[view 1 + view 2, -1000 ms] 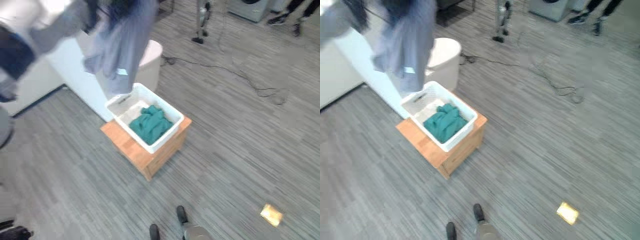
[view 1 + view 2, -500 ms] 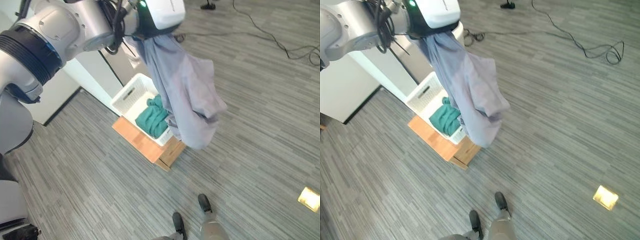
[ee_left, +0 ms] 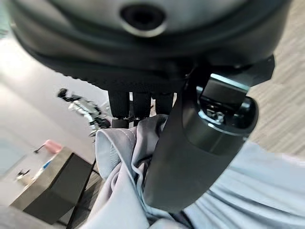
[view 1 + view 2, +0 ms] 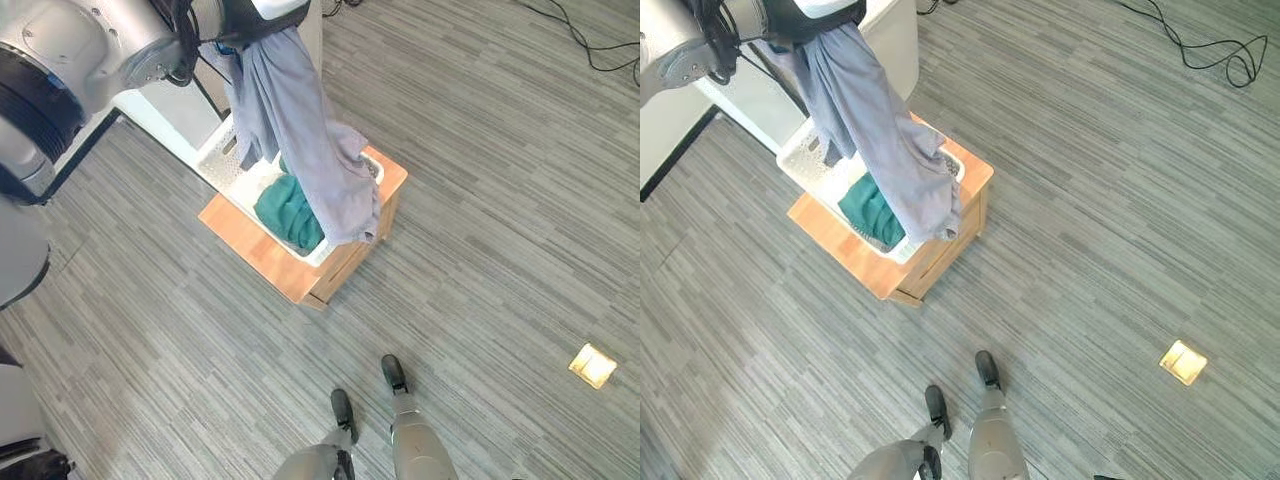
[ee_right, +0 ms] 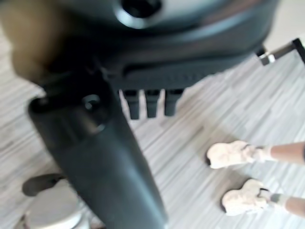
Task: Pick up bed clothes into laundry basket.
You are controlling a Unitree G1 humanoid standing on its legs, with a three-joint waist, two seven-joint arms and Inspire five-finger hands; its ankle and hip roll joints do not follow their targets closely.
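Okay, my left hand (image 3: 190, 157) has its fingers and thumb curled round a bunch of the grey-lavender cloth, gripping it high above the white laundry basket (image 4: 232, 160). From the head views, the cloth hangs in a long drape from that grip down over the basket's near right rim, its lower end lying across the rim and reaching the corner of the wooden stand (image 4: 270, 265) under the basket. Inside the basket I see a teal cloth (image 4: 288, 208), just beside the hanging cloth. A white cabinet (image 4: 760, 100) stands right behind the basket on its far left side. Striped grey floor (image 4: 500, 200) lies open to the right and in front of the stand. My right hand (image 5: 105, 157) has fingers relaxed, holding nothing, over floor where a person's pale shoes (image 5: 238, 176) stand.
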